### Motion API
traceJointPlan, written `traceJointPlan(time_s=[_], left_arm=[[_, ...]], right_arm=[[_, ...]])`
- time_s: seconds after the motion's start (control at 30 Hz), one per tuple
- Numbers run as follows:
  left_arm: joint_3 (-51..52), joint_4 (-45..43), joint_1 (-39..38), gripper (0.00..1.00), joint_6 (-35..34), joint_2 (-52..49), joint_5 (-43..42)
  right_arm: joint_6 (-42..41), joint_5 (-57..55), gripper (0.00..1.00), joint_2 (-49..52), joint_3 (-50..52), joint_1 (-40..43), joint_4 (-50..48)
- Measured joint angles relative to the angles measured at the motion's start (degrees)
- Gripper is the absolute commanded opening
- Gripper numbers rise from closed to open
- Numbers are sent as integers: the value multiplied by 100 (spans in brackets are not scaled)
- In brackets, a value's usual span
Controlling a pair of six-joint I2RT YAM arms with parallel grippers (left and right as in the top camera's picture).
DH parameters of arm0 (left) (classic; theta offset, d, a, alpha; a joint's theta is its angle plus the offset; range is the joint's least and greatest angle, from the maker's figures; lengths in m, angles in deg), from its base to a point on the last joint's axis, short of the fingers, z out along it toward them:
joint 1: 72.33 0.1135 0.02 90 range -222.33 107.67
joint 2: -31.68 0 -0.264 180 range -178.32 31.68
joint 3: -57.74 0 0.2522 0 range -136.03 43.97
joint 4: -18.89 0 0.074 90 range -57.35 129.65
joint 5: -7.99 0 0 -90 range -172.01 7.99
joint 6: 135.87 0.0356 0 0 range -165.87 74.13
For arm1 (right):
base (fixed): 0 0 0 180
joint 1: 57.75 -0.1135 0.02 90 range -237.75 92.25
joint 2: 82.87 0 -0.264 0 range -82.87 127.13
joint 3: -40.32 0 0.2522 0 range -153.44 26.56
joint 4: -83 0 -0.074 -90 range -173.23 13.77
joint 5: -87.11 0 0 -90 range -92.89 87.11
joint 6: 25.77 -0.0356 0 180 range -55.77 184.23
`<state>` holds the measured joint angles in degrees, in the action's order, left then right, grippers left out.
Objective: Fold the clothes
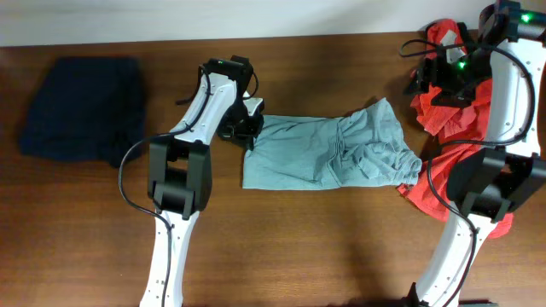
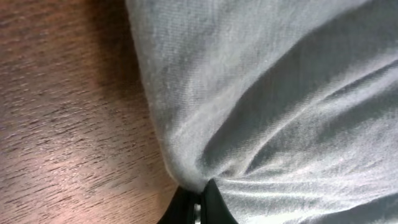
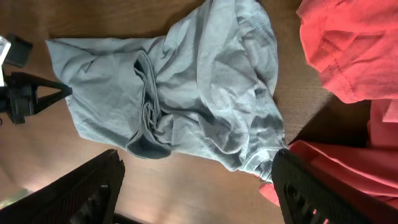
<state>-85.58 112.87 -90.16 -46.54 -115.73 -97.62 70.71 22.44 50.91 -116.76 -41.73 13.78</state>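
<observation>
T-shirt is lying across the middle of the table, between the two arms; its left half is lying fairly flat, its right half is bunching into ridges, and its right end is touching the red shirt; left gripper is sitting near the middle of the T-shirt's left edge, clenched on the cloth; in the left wrist view the creases are running together into the closed tips, so the hem is being pinched rather than merely pressed; judgement: this side is being taken because it is the flattest, most reachable edge, and a hold here is giving a handle for pulling the cloth taut or carrying it over for a fold; right gripper is hanging high over the red shirt at the far right, jaws standing wide apart and gripping nothing; judgement: it is waiting clear so that its camera is looking down on the whole T-shirt, and it is likely needed next on the bunched right end; navy garment is lying well apart at the far left, already looking compact; judgement: the T-shirt is needing smoothing before any clean fold, and pulling from one point alone is risking dragging the whole cloth.
</observation>
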Motion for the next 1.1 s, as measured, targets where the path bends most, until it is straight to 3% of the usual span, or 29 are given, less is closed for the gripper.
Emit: traceJointPlan(time_s=[0.3, 0.7, 1.1], left_arm=[[39, 85, 208, 1, 46, 0, -160], [52, -122, 1215, 1, 199, 0, -223], [52, -199, 1379, 1, 243, 9, -214]], right_arm=[[0, 0, 79, 0, 0, 0, 0], [-2, -2, 79, 0, 0, -22, -2], [-4, -22, 83, 0, 2, -522, -122]])
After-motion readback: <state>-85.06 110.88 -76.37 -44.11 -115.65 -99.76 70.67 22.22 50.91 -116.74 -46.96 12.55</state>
